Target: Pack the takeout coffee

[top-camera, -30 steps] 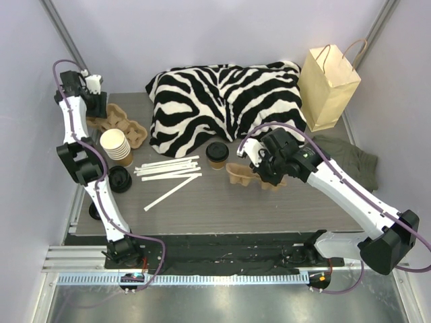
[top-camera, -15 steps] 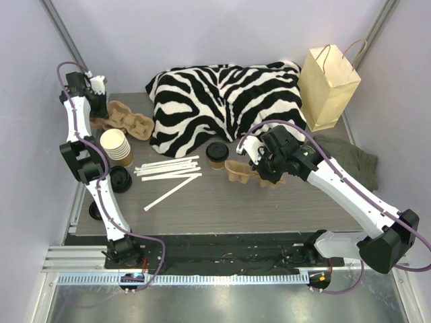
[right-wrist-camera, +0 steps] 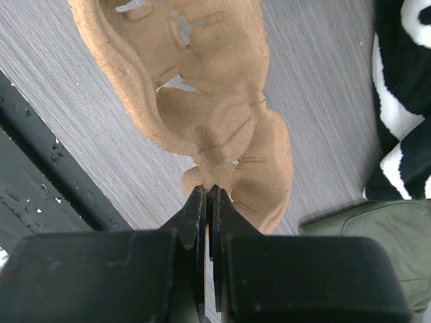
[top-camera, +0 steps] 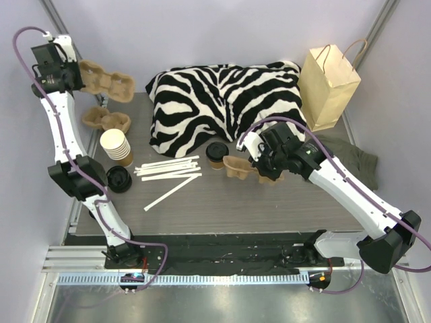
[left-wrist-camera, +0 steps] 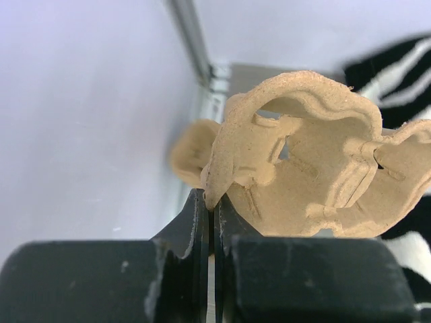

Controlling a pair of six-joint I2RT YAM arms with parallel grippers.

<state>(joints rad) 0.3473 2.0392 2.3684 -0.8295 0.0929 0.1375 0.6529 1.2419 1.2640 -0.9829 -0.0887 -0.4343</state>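
Ok so the big change: a second ago the left gripper (top-camera: pixel 77 73) was down over the stack of carriers with its jaws apart. Now it's pressed together on the rim of a tan moulded-pulp cup carrier (top-camera: pixel 108 81) and has hauled it way up into the upper left of the overhead frame. The left wrist view shows it best, with the pulp edge pinched right between the black fingertips. A second pulp carrier (top-camera: pixel 108 121) stayed behind on the table just under it, so the two peeled apart cleanly.

The right gripper (top-camera: pixel 259 168) hasn't really changed. It's still clamped on the near edge of a third pulp carrier (top-camera: pixel 237 168) around the middle of the frame, and that one has crept a little toward the cup.

The takeout coffee (top-camera: pixel 217 153), a small brown kraft paper cup with a round black plastic lid, hasn't budged. It's standing upright at centre frame, just below the zebra-print cushion (top-camera: pixel 222 101) and right beside the left end of the right arm's carrier. I can't tell if they actually touch.

My read is that nothing's packed yet. There's a carrier in each gripper, and the cup still has to go into one before anything heads for the tan paper bag with handles (top-camera: pixel 328 87) in the upper right.
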